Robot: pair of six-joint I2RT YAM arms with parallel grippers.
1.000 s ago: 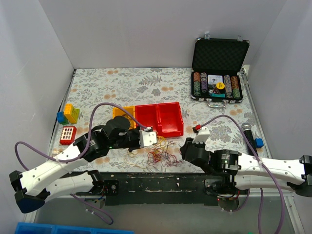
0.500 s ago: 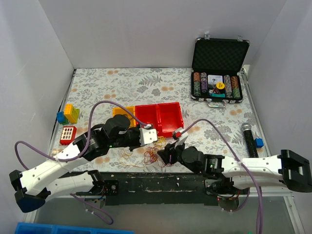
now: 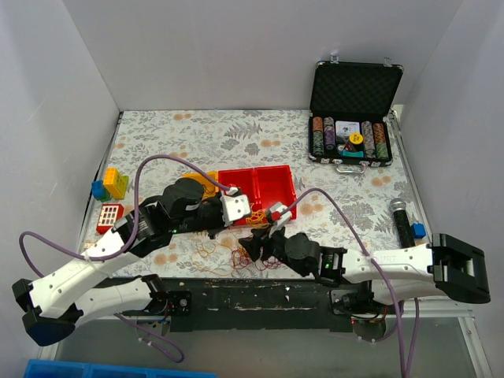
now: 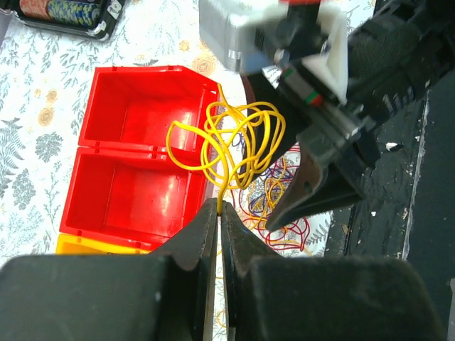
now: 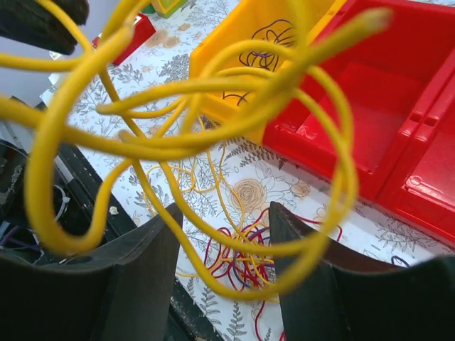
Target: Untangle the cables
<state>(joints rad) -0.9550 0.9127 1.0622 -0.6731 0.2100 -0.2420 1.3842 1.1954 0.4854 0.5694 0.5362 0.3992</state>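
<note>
Now pinching the yellow cable (image 4: 229, 138) shut in the left pincer (image 4: 219, 213), with the right pincer (image 5: 222, 220) agape at its loops. Might clamp several loops together on closing, tightening the snarl.

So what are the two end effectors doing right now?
Left end effector: closed, pinching the yellow cable.
Right end effector: open, gripping nothing.

No writing, number or brand can be read in any of the views. The small pale box (image 3: 347, 128) in the open black case (image 3: 356, 87), far right of and beyond the red bins (image 3: 257, 191), bears dark print too small to make out. The red block (image 3: 109, 217) well left of the red bins shows only a grid of blank white squares.
</note>
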